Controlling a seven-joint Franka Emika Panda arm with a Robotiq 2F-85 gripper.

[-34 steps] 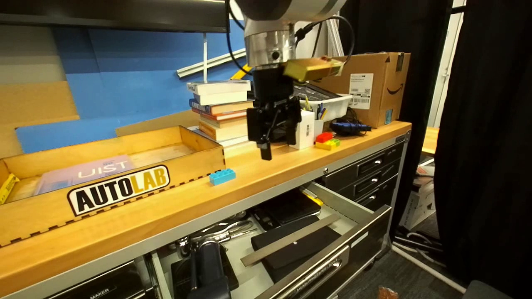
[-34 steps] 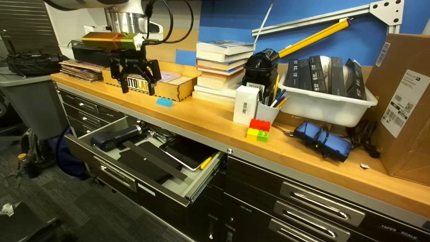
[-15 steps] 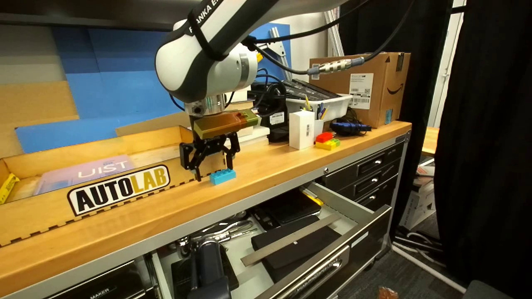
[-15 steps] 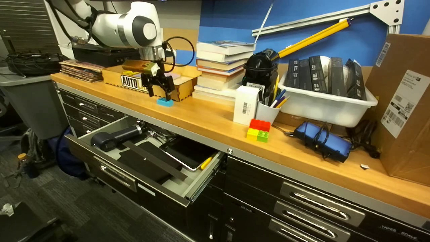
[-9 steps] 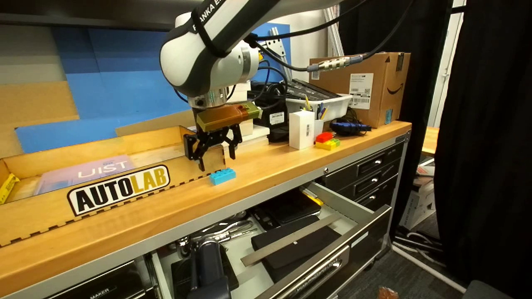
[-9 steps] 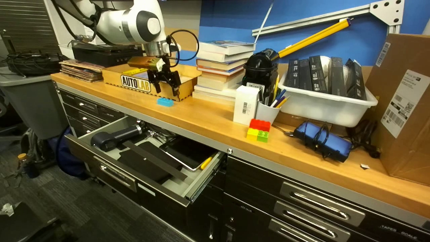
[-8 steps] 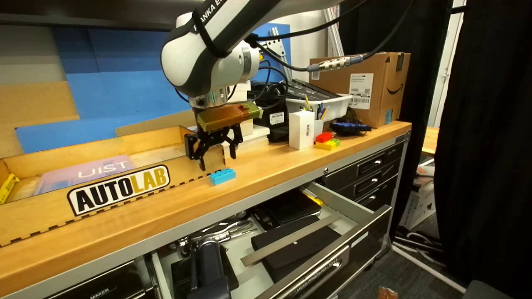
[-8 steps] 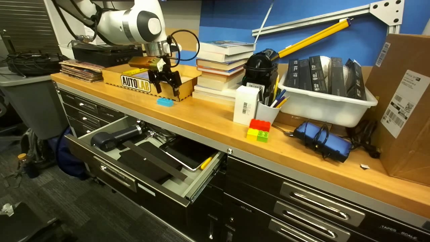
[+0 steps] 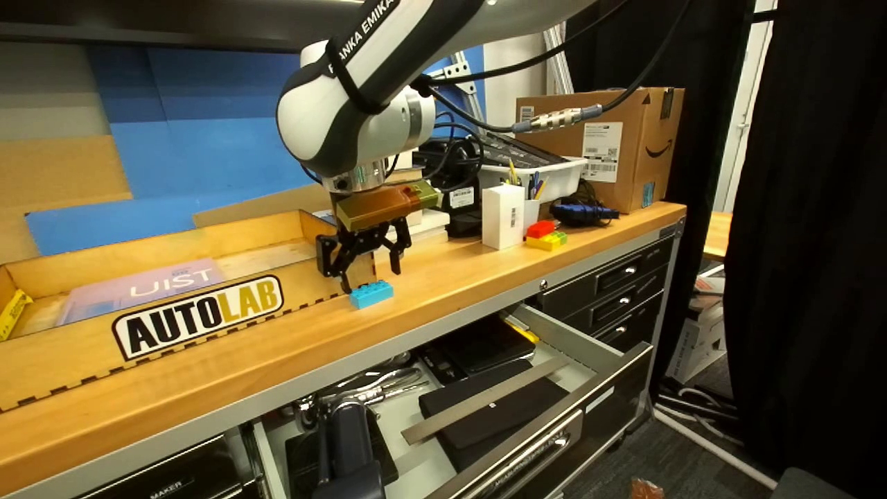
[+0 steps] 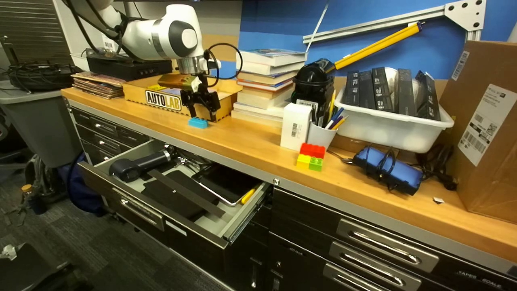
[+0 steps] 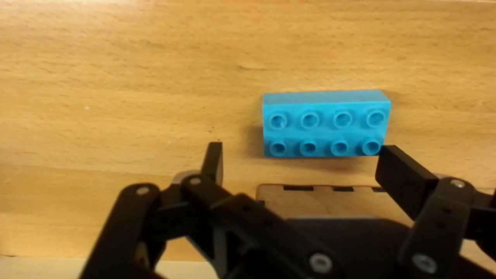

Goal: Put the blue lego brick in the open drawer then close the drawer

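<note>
My black two-fingered pincer [image 11: 299, 153] gapes, unladen; I should centre it over the light-blue rectangular plastic brick [image 11: 325, 131], straddling both ends, before lowering.

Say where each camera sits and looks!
An exterior view sits nearer the wooden tray, looking toward the cardboard box; arm and claw show.
An exterior view sits nearer the white bin, looking toward the tray; arm, claw too.
Wrist view: on the wrist, looking down at the blue brick; claw fingers show.
Both exterior views share the drawer.
</note>
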